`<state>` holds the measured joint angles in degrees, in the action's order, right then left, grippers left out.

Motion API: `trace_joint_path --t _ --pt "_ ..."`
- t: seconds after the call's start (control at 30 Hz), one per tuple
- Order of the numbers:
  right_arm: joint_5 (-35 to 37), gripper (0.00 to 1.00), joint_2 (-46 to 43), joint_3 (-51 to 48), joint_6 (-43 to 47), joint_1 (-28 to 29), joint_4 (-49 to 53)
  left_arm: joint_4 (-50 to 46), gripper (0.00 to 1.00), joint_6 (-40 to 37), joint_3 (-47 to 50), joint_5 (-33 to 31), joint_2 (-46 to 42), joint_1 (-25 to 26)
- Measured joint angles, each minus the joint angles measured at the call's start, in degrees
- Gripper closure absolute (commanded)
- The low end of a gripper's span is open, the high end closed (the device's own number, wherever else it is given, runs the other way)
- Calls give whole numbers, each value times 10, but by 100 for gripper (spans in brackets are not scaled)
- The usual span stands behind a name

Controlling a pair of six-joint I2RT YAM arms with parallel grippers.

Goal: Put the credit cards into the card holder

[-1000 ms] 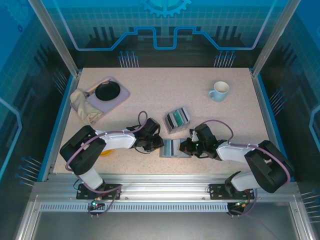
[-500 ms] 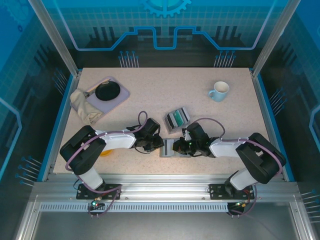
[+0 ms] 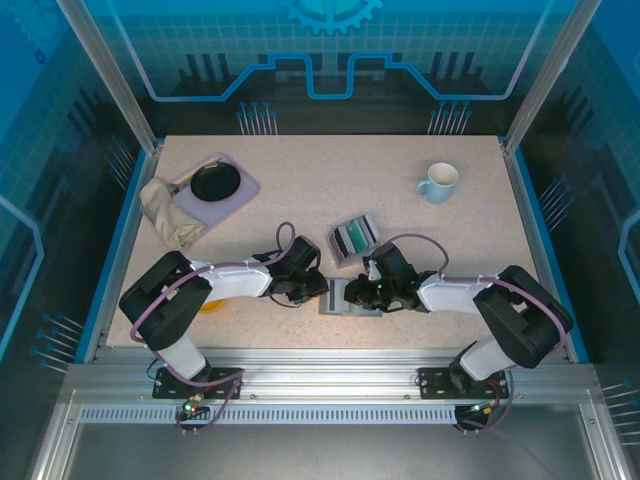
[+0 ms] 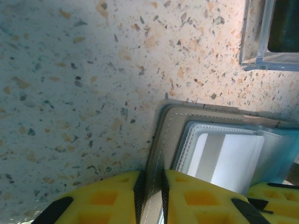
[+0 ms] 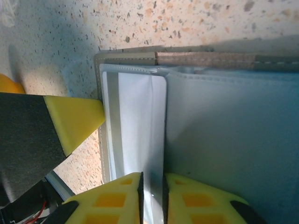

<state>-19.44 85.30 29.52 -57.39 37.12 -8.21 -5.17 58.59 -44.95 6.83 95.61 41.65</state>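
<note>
Speckled beige table [image 3: 300, 170] is sitting inside a blue-lit enclosure, with both arms reaching toward its near middle; the card holder [image 3: 342, 299] is lying open and flat there, just in front of the clear slotted box [image 3: 372, 230], where the other teal credit cards [image 3: 350, 239] are standing on edge; the left gripper [image 4: 152, 189] is resting its slightly parted yellow fingers [image 4: 107, 198] on the holder's grey left rim, seemingly anchoring the case so that it is not sliding or folding shut under a push; the right gripper [image 5: 152, 191] is opening its fingers over the near end of one pale-faced credit card [image 5: 138, 126], which is lying along the holder's left half, beside the pale-blue pocket [image 5: 224, 140]; gripping the card at its tail would probably leave the leading edge free to enter a slot; the left arm's fingertip [image 5: 77, 123] is showing just beside the holder's edge in the right wrist view, so the two grippers are working very close together; I am judging the insertion step to be under way, though I cannot tell how deep the card is sitting; the stitched pocket lip is looking snug, so the card is likely needing a flat, straight feed, or it is risking a catch and a buckle; the mug [image 3: 438, 182] and the tray [image 3: 240, 196] are standing well apart, playing no part
</note>
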Motion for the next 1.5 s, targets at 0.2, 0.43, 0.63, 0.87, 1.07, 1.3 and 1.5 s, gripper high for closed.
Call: trace_joint_path --t 0.2,0.43,0.63,0.87,1.07,1.3,1.5 --pt "4 82 -9 1 13 0 24 5 79 0 0 0 0 2" --pt "-8 93 11 3 15 0 16 5 79 0 0 0 1 2" --pt "-16 84 19 21 27 0 41 5 78 0 0 -2 1 2" --pt "49 81 -27 62 84 0 156 3 75 -1 0 -21 -7 12" --pt "77 82 -32 65 116 -9 216 -34 74 -11 -1 -38 -30 24" --pt "86 86 -32 68 138 -11 236 -50 75 -47 -40 -50 -48 49" --pt "65 87 -32 69 140 -12 218 -10 78 -52 -45 -15 -26 54"
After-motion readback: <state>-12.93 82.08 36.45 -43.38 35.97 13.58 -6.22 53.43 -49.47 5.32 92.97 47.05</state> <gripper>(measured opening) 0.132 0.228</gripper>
